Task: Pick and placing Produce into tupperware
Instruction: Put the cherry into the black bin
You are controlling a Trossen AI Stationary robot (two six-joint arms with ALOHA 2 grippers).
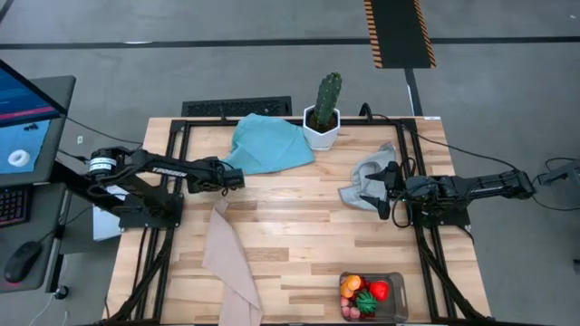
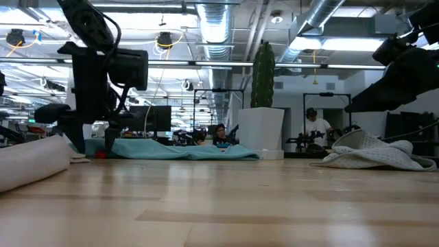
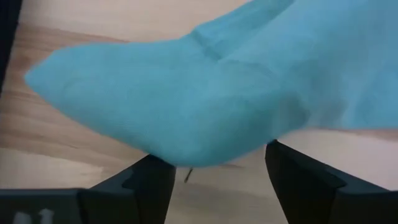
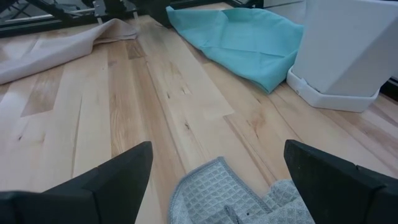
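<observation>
The tupperware [image 1: 397,279], a clear tub, stands at the table's near edge right of the middle. Inside it lies produce [image 1: 379,290]: red, orange and green pieces. A small red piece [image 2: 101,154] sits on the table by the teal cloth's edge. My left gripper [image 1: 237,177] is open at the left corner of the teal cloth [image 1: 267,145], pointing steeply down. In the left wrist view that corner [image 3: 186,118] lies just beyond the tips of both fingers. My right gripper [image 4: 217,149] is open above the grey cloth [image 1: 370,177] at the right. My left gripper has the teal cloth's left corner [image 3: 205,158] lying just beyond its two spread fingertips. I cannot tell whether the fingers touch it.
A cactus in a white pot [image 1: 323,127] stands at the far edge behind the cloths. A beige cloth [image 1: 231,263] stretches from the middle left to the near edge. Bare wood lies in the table's middle [image 1: 308,217]. A monitor [image 1: 23,118] stands off the table's left.
</observation>
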